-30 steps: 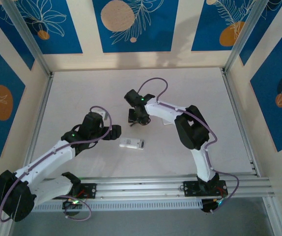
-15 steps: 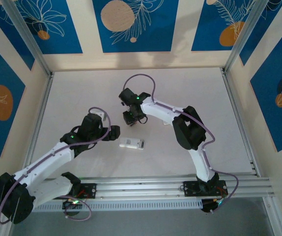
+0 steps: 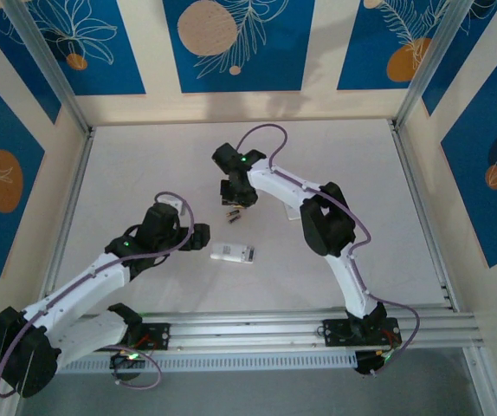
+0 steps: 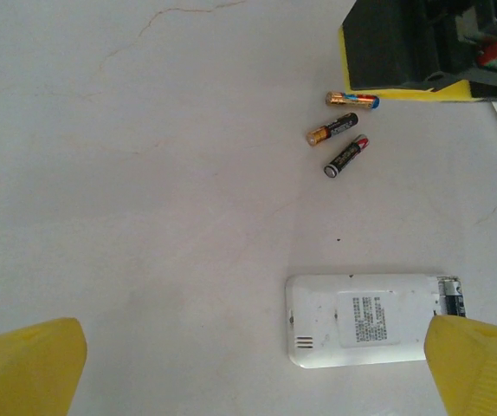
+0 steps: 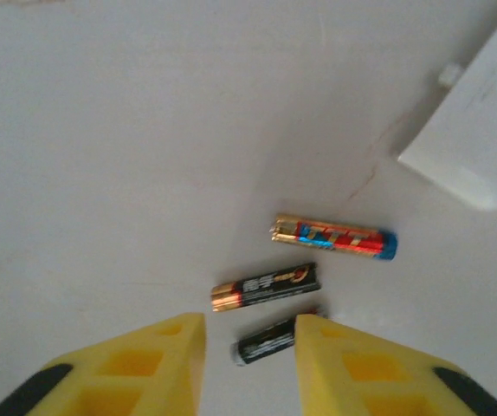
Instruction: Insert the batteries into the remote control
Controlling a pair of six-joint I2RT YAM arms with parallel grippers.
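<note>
Bench: white, matt top with fine hairline cracks. Metal rails run along its left, right and near edges, and cream walls with blue leaf panels rise behind them.
Batteries: three lie loose, close together near the middle of the bench.
Red-gold-blue battery: the one lying farthest from the right fingertips.
Black-gold battery: just beside it, lying between the other two.
Black battery: lies slantwise between the two right fingertips, and one end runs under the edge of a finger.
Remote control: lies face down with its label up, between the middle of the bench and its near edge. The compartment at one end is uncovered, and what looks like one cell sits in it.
White cover: a flat piece with a small tab, lying near the loose batteries. In the left wrist view the right gripper's body hides part of it.
Right gripper: held low over the loose batteries. Its yellow fingers are apart with a narrow gap, straddling the black battery. I cannot tell whether they press it.
Left gripper: fingers released and spread wide, well above the bench beside the remote control. One fingertip overlaps the remote's compartment-end corner.
Obstruction: in the top view the right gripper's body overhangs the loose batteries.
</note>
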